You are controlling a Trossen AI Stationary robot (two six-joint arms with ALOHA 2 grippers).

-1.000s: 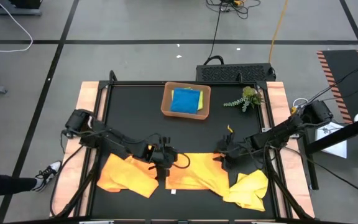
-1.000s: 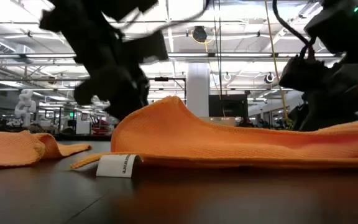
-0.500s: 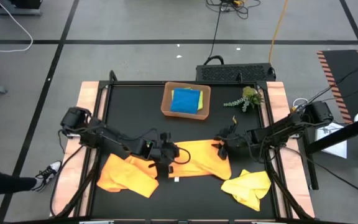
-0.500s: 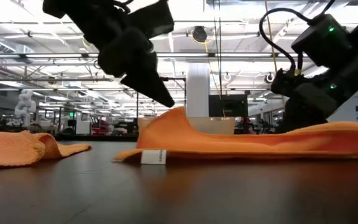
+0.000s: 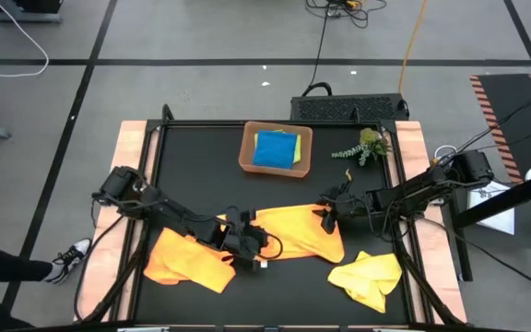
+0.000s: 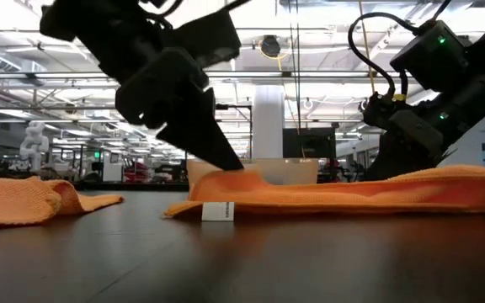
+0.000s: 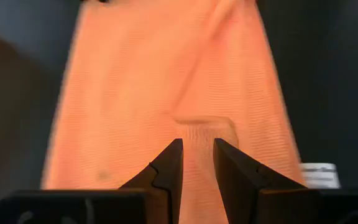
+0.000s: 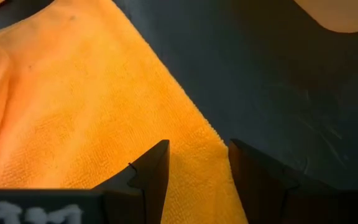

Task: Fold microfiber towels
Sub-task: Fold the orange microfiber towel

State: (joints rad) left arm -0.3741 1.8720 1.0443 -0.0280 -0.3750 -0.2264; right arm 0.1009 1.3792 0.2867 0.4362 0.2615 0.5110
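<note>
Orange microfiber towel (image 5: 293,232) lies half-folded mid-bench, my left gripper (image 5: 247,242) clamped on its near-left corner and my right gripper (image 5: 326,216) open over its right edge — soft, light, floppy cloth, best taken by corners — with others crumpled nearby.

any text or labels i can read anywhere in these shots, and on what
None can be read.
White tag on the middle orange towel: print too blurred.
Pale marks on the right wrist camera's own mount: not legible.
Signs in the room behind the table, low view: too small to read.
</note>
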